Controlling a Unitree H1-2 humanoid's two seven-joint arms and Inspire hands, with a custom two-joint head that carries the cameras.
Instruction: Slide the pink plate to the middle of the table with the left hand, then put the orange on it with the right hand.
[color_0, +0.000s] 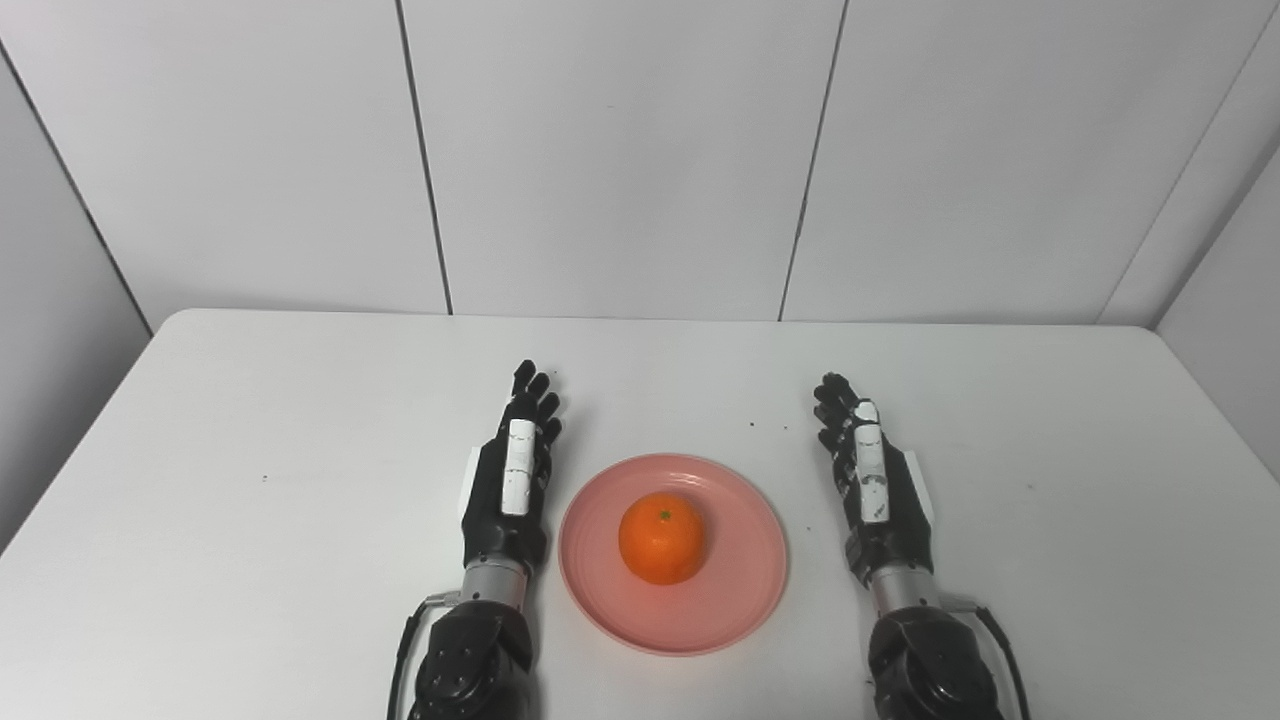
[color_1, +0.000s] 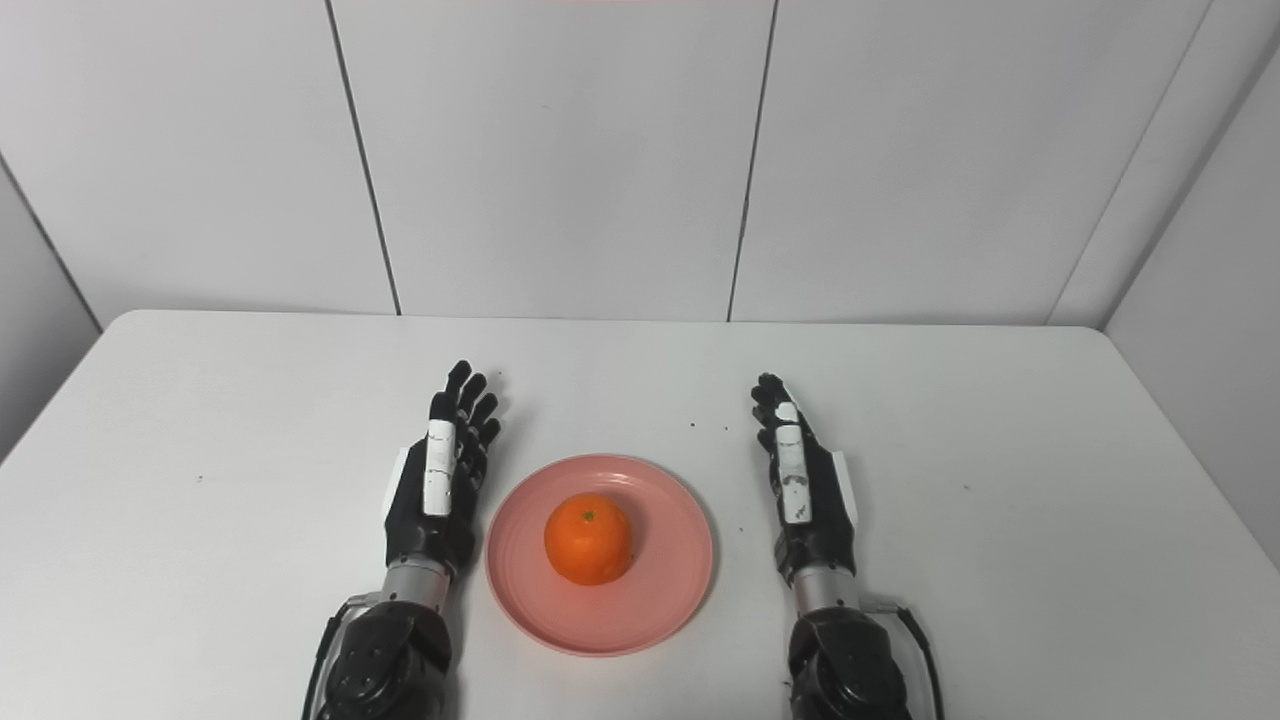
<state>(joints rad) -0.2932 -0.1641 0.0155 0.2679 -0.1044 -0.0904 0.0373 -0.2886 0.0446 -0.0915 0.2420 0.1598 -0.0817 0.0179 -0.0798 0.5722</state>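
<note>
We see the orange (color_0: 662, 537) resting on the pink plate (color_0: 740, 600) mid-counter (color_0: 250, 520). Left hand (color_0: 510, 480) and right hand (color_0: 872, 485) flank it, fingers spread, holding nothing. We judge both steps done; no further move seems needed.

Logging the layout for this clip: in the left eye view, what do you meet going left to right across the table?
left hand → pink plate, with the orange sitting on it → right hand.

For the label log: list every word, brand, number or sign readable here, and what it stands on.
None can be read.
Pink plate: plain.
Orange: only its green stem spot.
Left hand and right hand: white panels, no print.
Table and wall: unmarked.
</note>
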